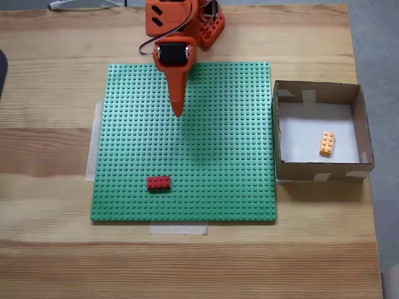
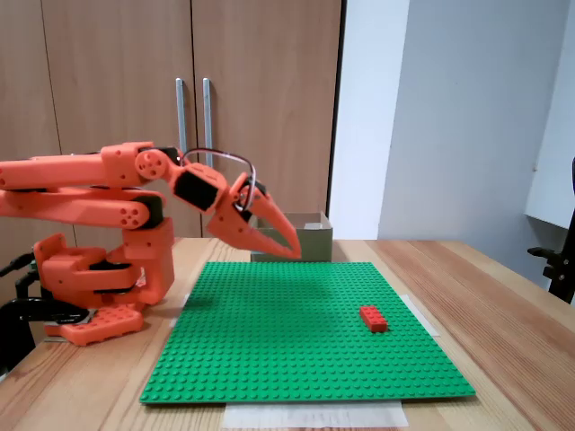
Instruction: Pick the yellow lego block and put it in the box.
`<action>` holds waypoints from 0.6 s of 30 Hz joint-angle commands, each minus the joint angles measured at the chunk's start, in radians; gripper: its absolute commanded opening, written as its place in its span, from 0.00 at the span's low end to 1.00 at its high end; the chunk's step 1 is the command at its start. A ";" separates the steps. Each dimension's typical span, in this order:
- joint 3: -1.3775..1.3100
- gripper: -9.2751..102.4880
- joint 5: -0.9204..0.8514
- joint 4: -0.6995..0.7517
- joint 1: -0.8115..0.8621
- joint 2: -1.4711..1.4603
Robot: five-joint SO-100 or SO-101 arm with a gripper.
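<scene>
The yellow lego block [image 1: 326, 142] lies on the white floor of the box [image 1: 317, 169], toward its right side. The box [image 2: 310, 241] stands beside the green baseplate's right edge in the top-down fixed view. My orange gripper [image 1: 178, 111] hangs above the upper middle of the baseplate, tilted forward and down, away from the arm's base. In the side fixed view the gripper [image 2: 289, 253] points down and to the right, its fingers together with nothing between them. It is well away from the box and the block.
A green studded baseplate [image 1: 206, 187] taped to the wooden table holds a red brick [image 1: 158, 182] near its lower left. The arm's orange base [image 2: 99, 287] stands behind the plate. Bare wood surrounds the plate.
</scene>
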 commanded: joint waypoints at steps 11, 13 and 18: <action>0.133 0.07 -0.069 0.087 0.043 0.118; 0.152 0.07 -0.081 0.100 0.048 0.129; 0.170 0.07 -0.097 0.184 0.054 0.172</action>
